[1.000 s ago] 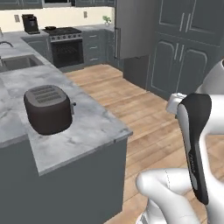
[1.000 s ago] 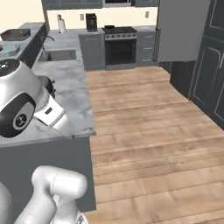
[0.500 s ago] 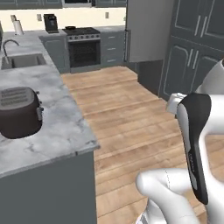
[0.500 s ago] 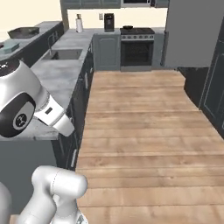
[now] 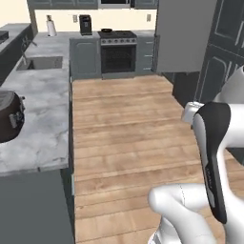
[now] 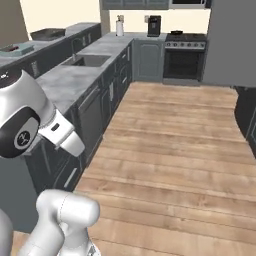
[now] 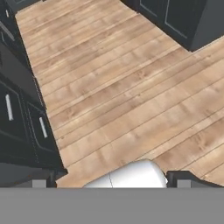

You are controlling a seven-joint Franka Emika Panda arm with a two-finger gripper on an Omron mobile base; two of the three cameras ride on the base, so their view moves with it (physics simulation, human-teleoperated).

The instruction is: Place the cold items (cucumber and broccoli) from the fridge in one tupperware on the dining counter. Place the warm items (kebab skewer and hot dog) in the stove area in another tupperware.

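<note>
End effector [image 7: 111,183] open over wood floor [image 7: 131,96]; one stove [image 5: 117,50].

Kitchen with a wooden plank floor [image 5: 124,124], grey marble desk [image 5: 38,119] at left, dark cabinets [image 7: 22,127], stove [image 5: 117,50] at the far wall.

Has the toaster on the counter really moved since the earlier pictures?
No. The toaster keeps its place near the counter edge; the base turned, shifting the whole view.
</note>
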